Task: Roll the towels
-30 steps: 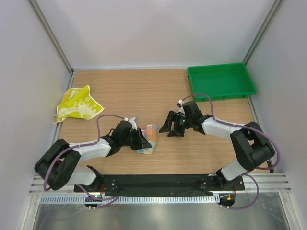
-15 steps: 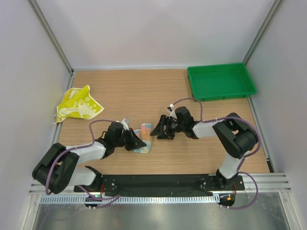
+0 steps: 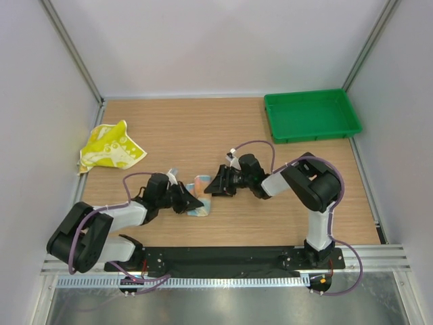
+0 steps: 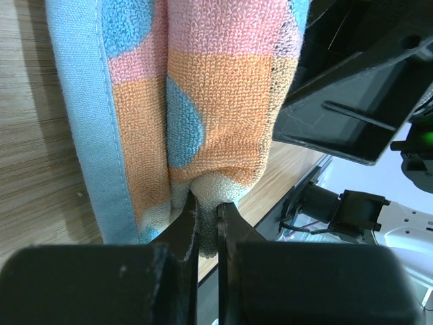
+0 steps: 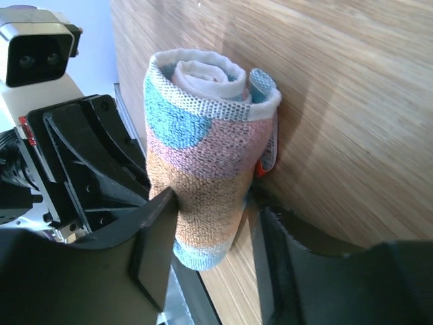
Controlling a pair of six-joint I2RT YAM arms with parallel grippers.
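Observation:
The light blue towel (image 3: 199, 210), rolled into a short roll with its orange-pink side showing, lies on the table between both grippers. My left gripper (image 3: 191, 202) is shut on a fold at the roll's end (image 4: 206, 204). My right gripper (image 3: 212, 188) comes from the right, its jaws still closing around the light blue towel (image 5: 203, 156), with the left finger (image 5: 157, 227) pressing into the cloth. The yellow towel (image 3: 110, 147) lies crumpled and unrolled at the far left, away from both arms.
A green tray (image 3: 311, 115) stands at the back right. The side walls of the enclosure border the wooden table (image 3: 203, 128). In the left wrist view the right gripper's black finger (image 4: 352, 101) sits close beside the roll.
My right arm has moved left up to the roll and its jaws have narrowed around it. My left gripper has stayed shut on the towel, shifting slightly left with it.

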